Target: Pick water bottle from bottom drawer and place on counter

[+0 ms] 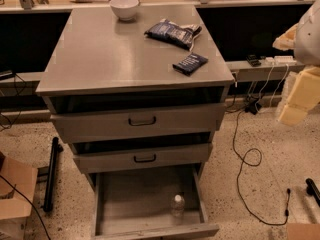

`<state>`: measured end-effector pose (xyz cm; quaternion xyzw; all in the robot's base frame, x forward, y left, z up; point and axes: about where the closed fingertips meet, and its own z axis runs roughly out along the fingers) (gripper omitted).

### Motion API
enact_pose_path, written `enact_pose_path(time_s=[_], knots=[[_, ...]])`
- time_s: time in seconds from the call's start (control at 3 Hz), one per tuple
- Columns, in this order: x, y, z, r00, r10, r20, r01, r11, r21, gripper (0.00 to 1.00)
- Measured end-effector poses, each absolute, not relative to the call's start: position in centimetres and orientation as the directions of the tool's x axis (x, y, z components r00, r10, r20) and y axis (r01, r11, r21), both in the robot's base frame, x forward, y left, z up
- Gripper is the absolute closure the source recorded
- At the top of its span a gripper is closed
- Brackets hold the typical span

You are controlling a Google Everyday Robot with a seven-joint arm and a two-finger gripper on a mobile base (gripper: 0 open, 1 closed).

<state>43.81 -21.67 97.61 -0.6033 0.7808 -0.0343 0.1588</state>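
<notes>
One cabinet point(135, 121) stands mid-view, and I count three drawers in it. Its counter point(100, 54) is a square grey metal top.

The two upper drawers with black handles point(142, 120) are each slightly open. Their interiors are in shadow and I cannot tell what is in them. The one bottom drawer point(125, 199) is pulled far out, exposing its flat grey floor. It holds one item, the water bottle point(177, 206). The bottle stands upright with its white cap on top, near the drawer's front right corner.

On the speckled floor point(260, 194) I count one cardboard box point(15, 194) at the lower left edge of the view. One black pole point(50, 174) lies left of the cabinet, and one black cable point(242, 166) loops to the right of it.

The gripper point(295, 109) is the cream-coloured assembly at the right edge of the view. It sits beyond the counter's front right corner, above the floor and well apart from the bottle. It is spread wide open.

There are three items on the counter:
- One white bowl point(124, 7) sits at the middle of the far edge. I cannot make out what it holds.
- One dark blue snack bag point(172, 33) lies towards the far right corner.
- One smaller dark packet point(190, 63) lies by the right edge.
</notes>
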Motion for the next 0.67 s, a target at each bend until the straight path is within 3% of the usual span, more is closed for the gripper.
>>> enact_pose_path(time_s=[0.67], knots=[[43.87,-20.98,96.96,-0.216,-0.945,-0.245,-0.935,0.272,-0.226,0.00]])
